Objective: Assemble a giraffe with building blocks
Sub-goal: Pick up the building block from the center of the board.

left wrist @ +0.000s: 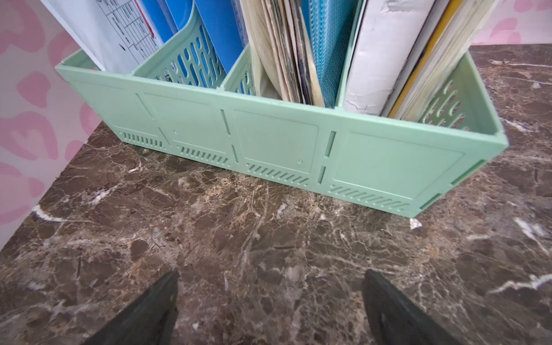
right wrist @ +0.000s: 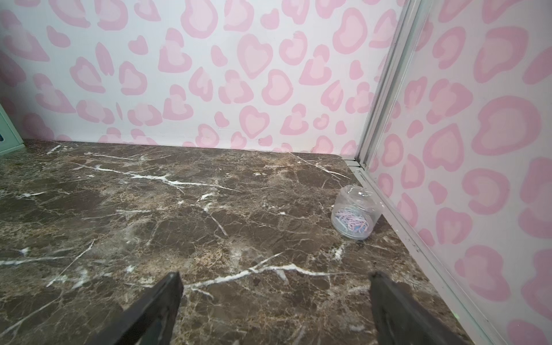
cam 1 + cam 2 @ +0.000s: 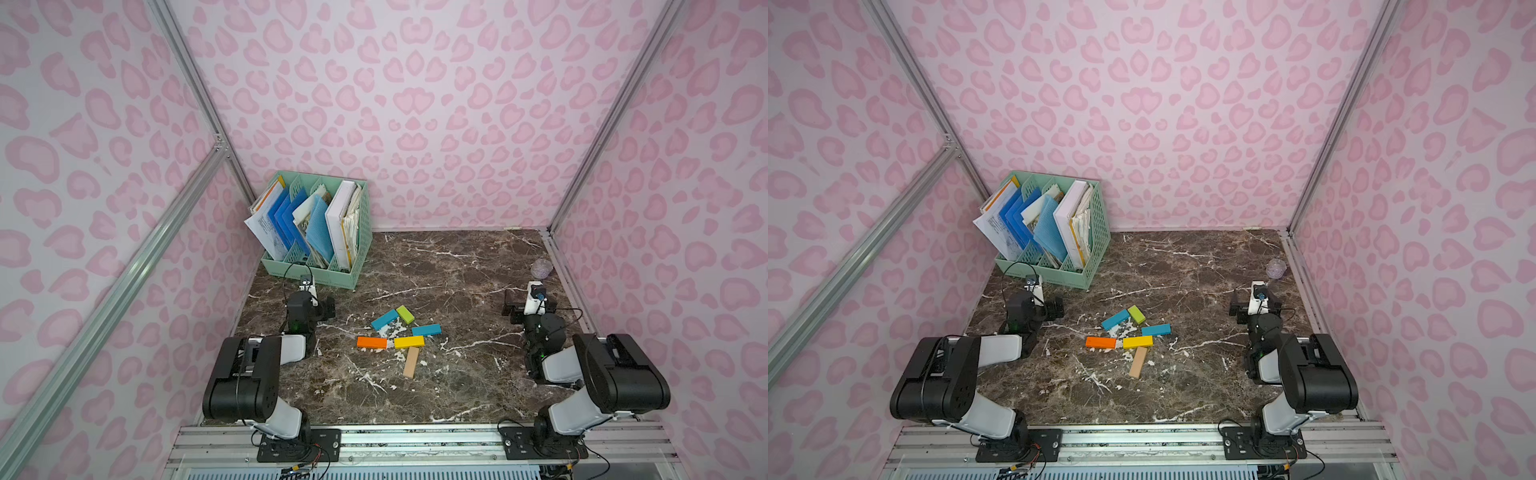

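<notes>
Left gripper (image 1: 271,277) and right gripper (image 2: 276,276) both stand with jaws wide apart and empty, the left facing the file rack (image 1: 277,149), the right facing the back wall. Scattered and unassembled, the building blocks (image 3: 409,342) lie flat on the table (image 3: 457,270) between the two arms. Lying crosswise, the orange block (image 3: 371,342) is closest to the left gripper, which looks better placed to start

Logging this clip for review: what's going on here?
Nothing is being handled. Both arms are parked at the sides of the marble table, the left gripper facing the mint-green file rack, the right gripper near a clear jar of paper clips, both open and empty. The six building blocks lie in a loose cluster mid-table, not yet assembled.
</notes>
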Controlling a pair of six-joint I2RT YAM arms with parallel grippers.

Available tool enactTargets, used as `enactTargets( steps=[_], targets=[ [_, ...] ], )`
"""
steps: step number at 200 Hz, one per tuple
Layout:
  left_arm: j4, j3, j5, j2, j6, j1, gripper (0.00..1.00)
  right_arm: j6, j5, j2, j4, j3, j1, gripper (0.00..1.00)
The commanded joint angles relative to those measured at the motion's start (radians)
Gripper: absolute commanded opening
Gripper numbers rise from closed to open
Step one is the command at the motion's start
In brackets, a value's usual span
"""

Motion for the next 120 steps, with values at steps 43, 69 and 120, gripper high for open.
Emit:
enactTargets(
  steps=[43, 69, 120],
  targets=[
    [0.018, 0.003, -0.001, 0.001, -0.004, 0.001, 0.99, 0.007, 0.017, -0.003, 0.007, -0.001, 0.0, 1.0],
    [0.02, 0.002, -0.001, -0.001, -0.003, 0.001, 0.99, 0.007, 0.016, -0.002, 0.007, 0.001, 0.0, 1.0],
    [0.023, -0.002, 0.003, -0.004, -0.007, 0.004, 0.99, 0.018, 0.014, -0.002, -0.008, 0.007, -0.006, 1.0]
  ],
)
